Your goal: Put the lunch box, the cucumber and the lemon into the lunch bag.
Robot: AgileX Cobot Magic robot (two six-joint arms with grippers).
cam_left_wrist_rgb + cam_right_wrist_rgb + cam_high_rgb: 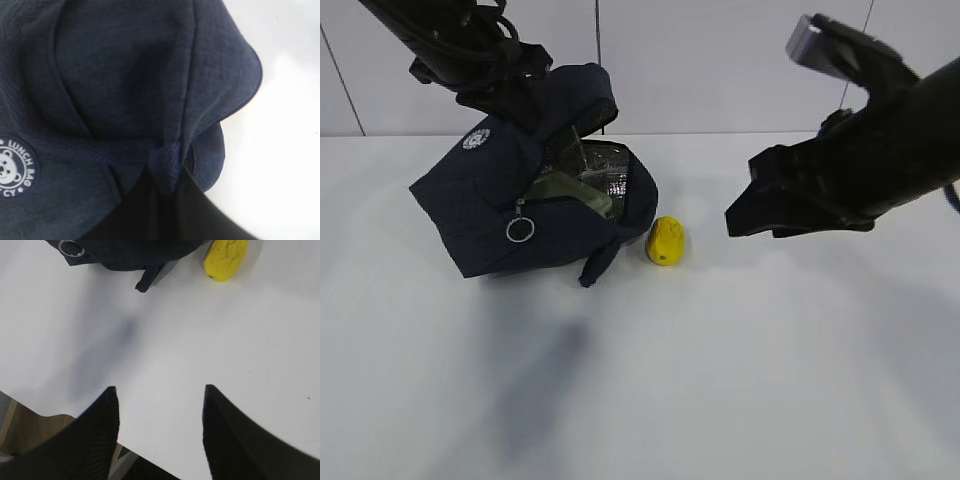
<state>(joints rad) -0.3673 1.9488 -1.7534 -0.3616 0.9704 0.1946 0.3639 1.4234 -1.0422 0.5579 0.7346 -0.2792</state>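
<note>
My left hand (510, 85) is clamped on the lunch bag (490, 200), tilting it; my right hand (160, 435) hovers spread, empty, near the lemon (666, 240).

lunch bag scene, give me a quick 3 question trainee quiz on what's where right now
1. True or false: the small bright yellow oval lemon lies on the white table, outside the dark navy fabric lunch bag.
2. Multiple choice: what does the left gripper grip? A) the lemon B) the top of the bag C) nothing
3. Short answer: how do the right gripper's jaws stand, and do they hold anything?

Key
1. True; it sits just right of the bag's open mouth.
2. B; it is shut on bag fabric, tilting the bag.
3. Open and empty, above bare table.
</note>
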